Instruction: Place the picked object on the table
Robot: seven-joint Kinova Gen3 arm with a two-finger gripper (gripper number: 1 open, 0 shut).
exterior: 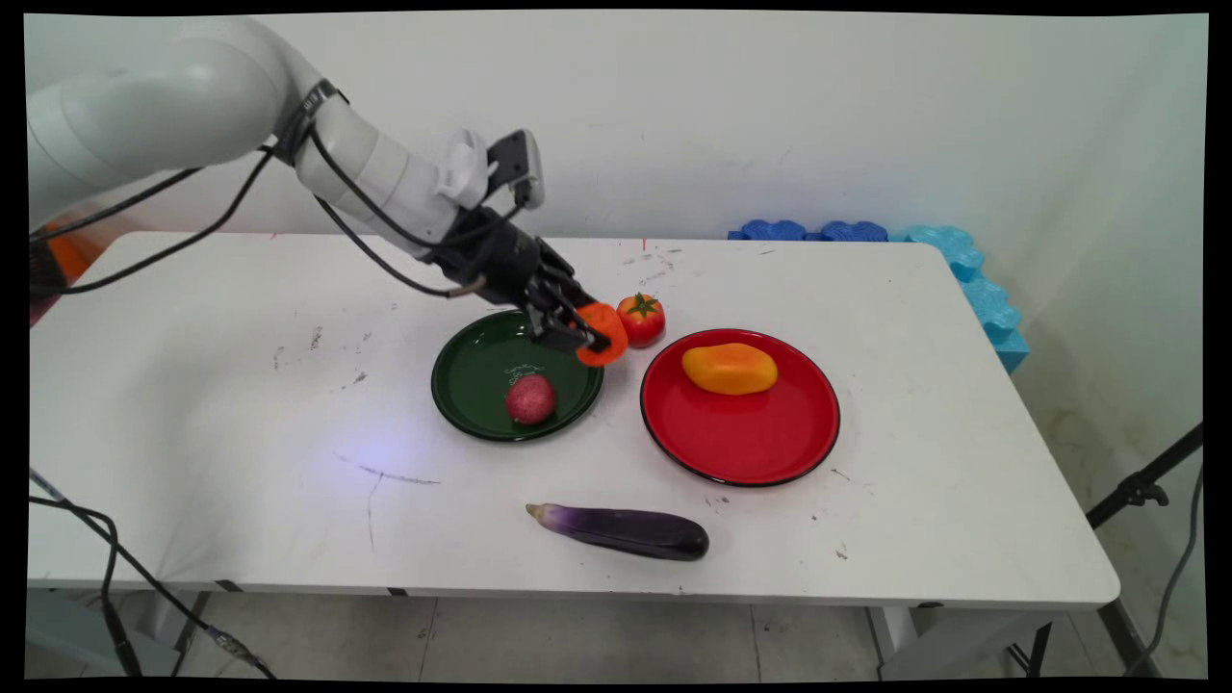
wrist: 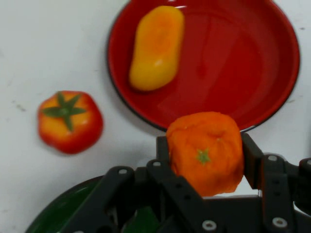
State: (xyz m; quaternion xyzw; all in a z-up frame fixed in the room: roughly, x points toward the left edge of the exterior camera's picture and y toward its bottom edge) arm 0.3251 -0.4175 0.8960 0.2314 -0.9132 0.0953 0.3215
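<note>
Robot gripper clamps an orange over the rim of a green plate.

Its 2 black fingers are closed against the orange's sides, holding it above the green plate's 2 o'clock edge. A tomato sits on the white table just beside the orange, at 2 o'clock from it. A red fruit lies in the green plate. A yellow-orange mango lies in the red plate at 3 o'clock. An eggplant lies near the table's front edge, at 6 o'clock.
</note>
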